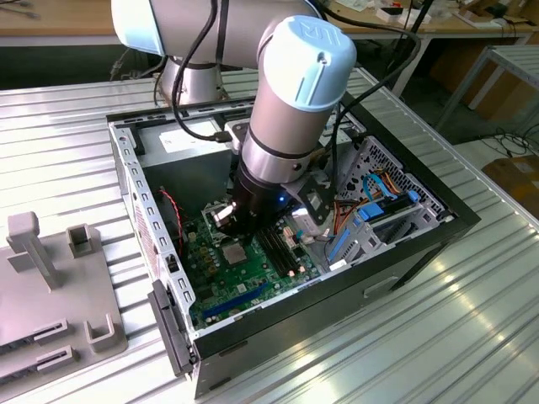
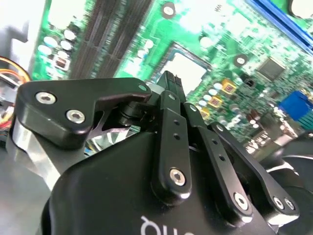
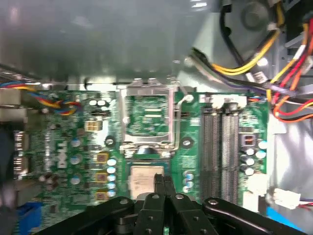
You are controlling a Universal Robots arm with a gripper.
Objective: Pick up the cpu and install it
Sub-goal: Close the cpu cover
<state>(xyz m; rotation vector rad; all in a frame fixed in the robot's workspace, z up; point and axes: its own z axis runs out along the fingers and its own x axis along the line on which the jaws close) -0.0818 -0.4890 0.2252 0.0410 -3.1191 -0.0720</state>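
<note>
The cpu point(image 3: 145, 179) is a pale silver-grey square lying flat in its socket on the green motherboard point(image 3: 73, 142); it also shows in the second wrist view as a bright square cpu point(image 2: 187, 69) and in the exterior view as a small silvery cpu point(image 1: 234, 251). My gripper point(image 3: 161, 180) hangs just over its edge, black fingers pressed together with nothing between them. Its tips are seen again as the gripper point(image 2: 171, 81). The socket's metal lid point(image 3: 149, 115) stands flipped open beside the chip.
The open computer case point(image 1: 147, 244) encloses the arm's wrist point(image 1: 290, 126). Two dark memory slots point(image 3: 220, 147) run beside the socket. Yellow, red and orange cables point(image 3: 274, 73) hang nearby, beside a drive cage point(image 1: 383, 202). A grey fixture point(image 1: 50, 278) sits at the exterior view's left.
</note>
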